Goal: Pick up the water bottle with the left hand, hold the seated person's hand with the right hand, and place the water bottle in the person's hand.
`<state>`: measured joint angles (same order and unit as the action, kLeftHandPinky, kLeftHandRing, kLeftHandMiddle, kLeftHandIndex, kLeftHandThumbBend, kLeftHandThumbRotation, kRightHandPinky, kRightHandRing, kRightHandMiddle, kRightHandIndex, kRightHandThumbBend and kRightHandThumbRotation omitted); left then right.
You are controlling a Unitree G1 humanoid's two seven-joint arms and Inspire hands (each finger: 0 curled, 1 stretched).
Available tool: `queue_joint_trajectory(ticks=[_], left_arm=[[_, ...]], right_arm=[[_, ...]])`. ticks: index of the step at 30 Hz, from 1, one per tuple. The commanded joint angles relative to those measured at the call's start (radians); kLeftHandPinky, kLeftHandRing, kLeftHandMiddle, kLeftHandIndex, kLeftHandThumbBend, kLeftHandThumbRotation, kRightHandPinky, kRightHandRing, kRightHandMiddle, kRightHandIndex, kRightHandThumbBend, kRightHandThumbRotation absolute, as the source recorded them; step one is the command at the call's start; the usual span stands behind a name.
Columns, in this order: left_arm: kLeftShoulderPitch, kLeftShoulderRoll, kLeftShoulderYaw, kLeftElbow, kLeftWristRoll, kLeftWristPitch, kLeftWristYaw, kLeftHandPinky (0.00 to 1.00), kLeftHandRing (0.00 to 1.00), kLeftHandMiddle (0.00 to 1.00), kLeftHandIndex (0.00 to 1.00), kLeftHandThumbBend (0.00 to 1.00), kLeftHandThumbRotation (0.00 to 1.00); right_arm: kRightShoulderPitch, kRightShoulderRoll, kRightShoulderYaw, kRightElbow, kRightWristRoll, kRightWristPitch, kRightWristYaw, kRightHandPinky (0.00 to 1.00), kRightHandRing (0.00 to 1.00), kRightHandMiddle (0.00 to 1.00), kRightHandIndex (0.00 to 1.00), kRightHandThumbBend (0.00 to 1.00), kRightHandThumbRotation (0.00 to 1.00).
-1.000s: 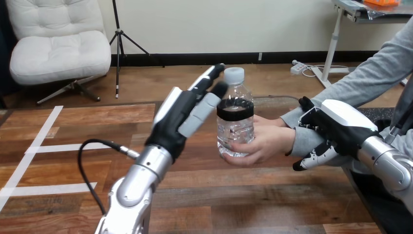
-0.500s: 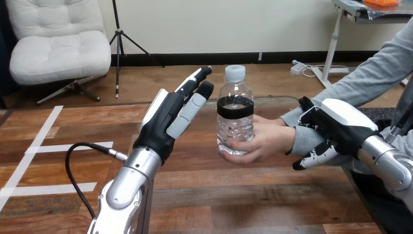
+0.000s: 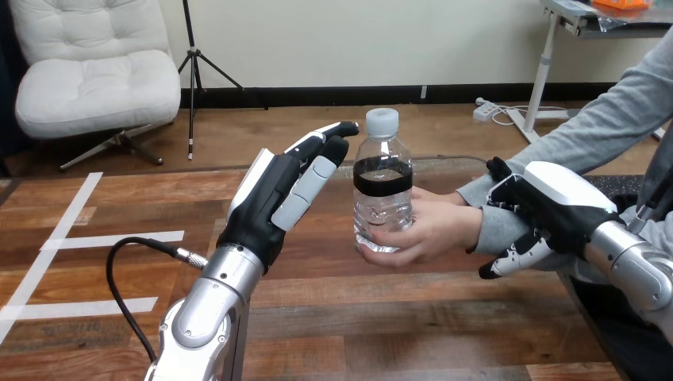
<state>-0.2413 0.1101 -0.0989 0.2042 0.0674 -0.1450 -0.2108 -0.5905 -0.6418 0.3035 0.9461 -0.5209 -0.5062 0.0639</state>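
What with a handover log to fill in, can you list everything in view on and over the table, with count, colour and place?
table: one, brown wood, across the lower view.
tape: several strips, white, on the table at the left.
bottle: one, clear with a black band and a pale cap, upright at the middle.
person's hands: two, reaching in from the right, wrapped round the bottle's lower part.
left hand: one, black and white, raised just left of the bottle, fingers straight; it does not touch the bottle.
right hand: one, black and white, at the right, fingers curled round the person's wrist.
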Motion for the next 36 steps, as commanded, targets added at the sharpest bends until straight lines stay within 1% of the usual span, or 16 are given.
queue_joint_trajectory(ticks=[1, 4, 5, 9, 14, 19, 25, 36], left_arm=[[-0.029, 0.0, 0.01, -0.053, -0.012, -0.004, 0.003, 1.0, 0.96, 0.92, 0.84, 0.85, 1.0], [-0.027, -0.002, 0.012, -0.058, -0.014, 0.006, 0.005, 1.0, 0.96, 0.92, 0.84, 0.84, 1.0], [-0.026, -0.002, 0.012, -0.06, -0.015, 0.009, 0.006, 1.0, 0.96, 0.93, 0.85, 0.84, 1.0], [-0.028, -0.004, 0.016, -0.052, -0.025, 0.0, 0.001, 1.0, 0.96, 0.93, 0.85, 0.82, 1.0], [-0.026, -0.004, 0.019, -0.056, -0.041, 0.011, -0.004, 1.0, 0.96, 0.92, 0.85, 0.8, 1.0], [-0.026, 0.0, 0.02, -0.053, -0.056, 0.015, -0.014, 1.0, 0.97, 0.92, 0.85, 0.79, 1.0], [-0.023, 0.007, 0.02, -0.056, -0.063, 0.02, -0.023, 1.0, 0.96, 0.92, 0.84, 0.78, 1.0], [-0.02, 0.013, 0.02, -0.052, -0.067, 0.013, -0.025, 1.0, 0.94, 0.91, 0.84, 0.79, 1.0]], right_arm=[[-0.036, -0.013, 0.004, -0.054, -0.018, -0.016, -0.007, 0.39, 0.45, 0.52, 0.52, 0.91, 0.02], [-0.038, -0.015, 0.007, -0.053, -0.03, -0.019, -0.01, 0.42, 0.5, 0.56, 0.57, 0.93, 0.06], [-0.038, -0.015, 0.007, -0.054, -0.032, -0.017, -0.008, 0.45, 0.53, 0.59, 0.6, 0.94, 0.09], [-0.038, -0.014, 0.007, -0.057, -0.044, -0.005, -0.006, 0.48, 0.58, 0.63, 0.65, 0.95, 0.13], [-0.033, -0.013, 0.002, -0.065, -0.045, -0.003, -0.004, 0.51, 0.64, 0.67, 0.7, 0.98, 0.17], [-0.032, -0.012, 0.0, -0.061, -0.04, -0.01, -0.002, 0.53, 0.65, 0.69, 0.71, 0.98, 0.17], [-0.03, -0.009, -0.006, -0.053, -0.026, -0.025, 0.001, 0.54, 0.64, 0.69, 0.73, 0.99, 0.18], [-0.029, -0.009, -0.009, -0.051, -0.019, -0.022, 0.009, 0.57, 0.66, 0.7, 0.73, 0.99, 0.21]])
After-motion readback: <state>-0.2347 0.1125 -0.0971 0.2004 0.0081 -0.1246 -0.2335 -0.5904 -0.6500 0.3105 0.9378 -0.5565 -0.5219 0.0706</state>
